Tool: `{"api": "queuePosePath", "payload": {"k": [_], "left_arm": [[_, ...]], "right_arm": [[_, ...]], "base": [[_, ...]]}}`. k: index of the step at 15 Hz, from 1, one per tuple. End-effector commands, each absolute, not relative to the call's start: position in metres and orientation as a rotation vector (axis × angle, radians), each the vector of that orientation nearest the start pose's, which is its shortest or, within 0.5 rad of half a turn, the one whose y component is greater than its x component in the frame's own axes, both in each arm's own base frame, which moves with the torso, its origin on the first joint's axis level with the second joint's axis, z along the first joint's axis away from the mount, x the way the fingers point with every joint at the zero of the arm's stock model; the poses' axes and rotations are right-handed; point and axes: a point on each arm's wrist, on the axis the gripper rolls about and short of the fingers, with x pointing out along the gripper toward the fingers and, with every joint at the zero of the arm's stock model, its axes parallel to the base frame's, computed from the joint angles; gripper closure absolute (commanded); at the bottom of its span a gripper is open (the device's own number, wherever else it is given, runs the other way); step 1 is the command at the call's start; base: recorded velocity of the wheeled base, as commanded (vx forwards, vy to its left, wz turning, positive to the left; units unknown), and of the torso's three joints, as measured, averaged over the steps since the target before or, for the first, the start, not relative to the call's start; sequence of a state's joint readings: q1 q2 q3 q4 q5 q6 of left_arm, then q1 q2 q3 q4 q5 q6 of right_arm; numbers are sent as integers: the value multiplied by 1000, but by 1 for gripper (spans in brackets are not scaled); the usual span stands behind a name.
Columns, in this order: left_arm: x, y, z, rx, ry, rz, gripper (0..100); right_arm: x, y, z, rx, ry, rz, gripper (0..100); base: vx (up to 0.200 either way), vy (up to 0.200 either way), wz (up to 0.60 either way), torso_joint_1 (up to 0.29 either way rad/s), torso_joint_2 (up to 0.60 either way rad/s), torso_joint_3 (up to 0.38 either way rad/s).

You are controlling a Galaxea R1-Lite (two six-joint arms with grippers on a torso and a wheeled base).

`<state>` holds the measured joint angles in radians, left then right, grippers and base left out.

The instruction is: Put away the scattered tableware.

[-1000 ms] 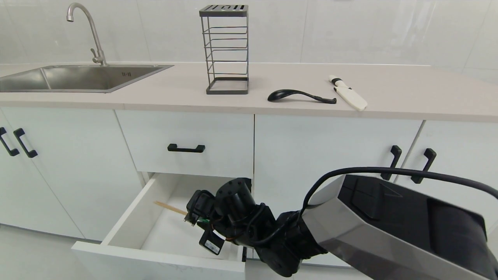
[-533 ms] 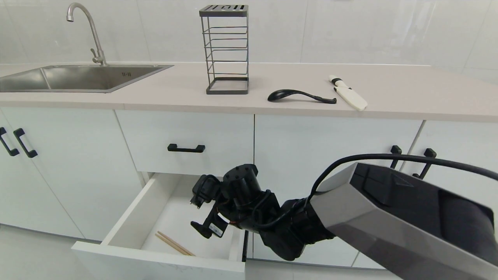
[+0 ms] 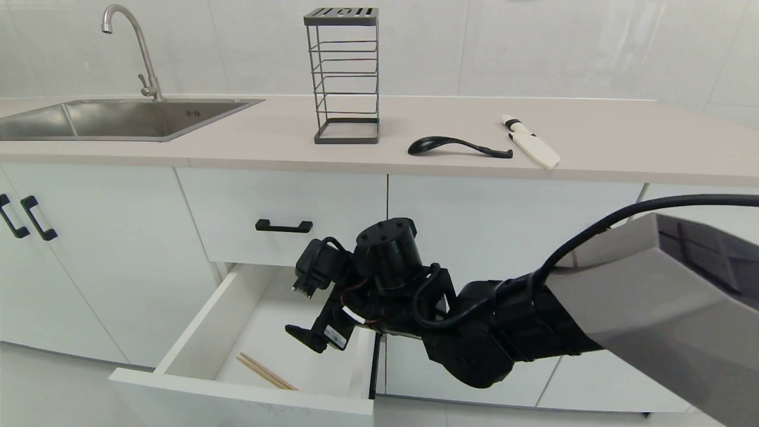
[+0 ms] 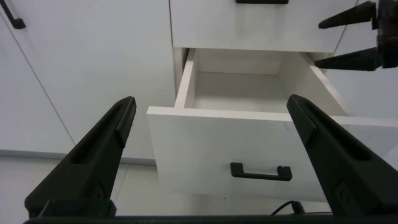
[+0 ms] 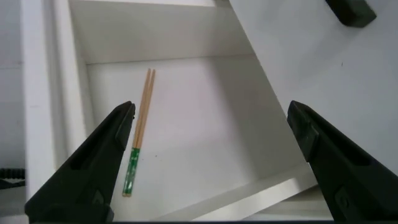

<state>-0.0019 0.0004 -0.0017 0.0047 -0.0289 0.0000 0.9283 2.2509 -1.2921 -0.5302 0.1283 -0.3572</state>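
A second earlier the right gripper (image 3: 300,308) held the chopsticks (image 3: 265,372) low inside the open drawer (image 3: 237,398), their free end pointing toward its left wall. Half a second later the jaws had parted and the chopsticks lay on the drawer floor near the front panel. After that the gripper rose above the drawer, jaws wide apart, and the right arm lifted with it
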Motion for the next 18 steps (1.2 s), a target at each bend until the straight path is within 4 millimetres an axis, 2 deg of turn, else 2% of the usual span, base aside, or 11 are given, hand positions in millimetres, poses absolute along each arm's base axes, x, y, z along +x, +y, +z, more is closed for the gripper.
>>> {"api": "queuePosePath", "payload": {"k": [1,2,5,6,11,13,16,18], "left_arm": [[-23,-1,75,0,5,-31,0],[-23,-1,75,0,5,-32,0],[-23,-1,75,0,5,-31,0],[-23,-1,75,0,5,-31,0],[-23,-1,75,0,5,-31,0],[-23,-1,75,0,5,-32,0],[-23,-1,75,0,5,-31,0],[-23,-1,75,0,5,-31,0]], "right_arm": [[245,341,140,-457,133,1116,0],[237,329,159,-446,102,1109,0],[225,293,190,-426,58,1072,0],[221,274,202,-416,40,1047,0],[228,193,255,-352,-90,919,0],[238,162,267,-342,-119,858,0],[259,124,270,-335,-117,823,0],[275,113,267,-331,-107,815,0]], "base": [[0,0,0,0,0,0],[0,0,0,0,0,0],[0,0,0,0,0,0],[0,0,0,0,0,0],[0,0,0,0,0,0],[0,0,0,0,0,0],[0,0,0,0,0,0],[0,0,0,0,0,0]]}}
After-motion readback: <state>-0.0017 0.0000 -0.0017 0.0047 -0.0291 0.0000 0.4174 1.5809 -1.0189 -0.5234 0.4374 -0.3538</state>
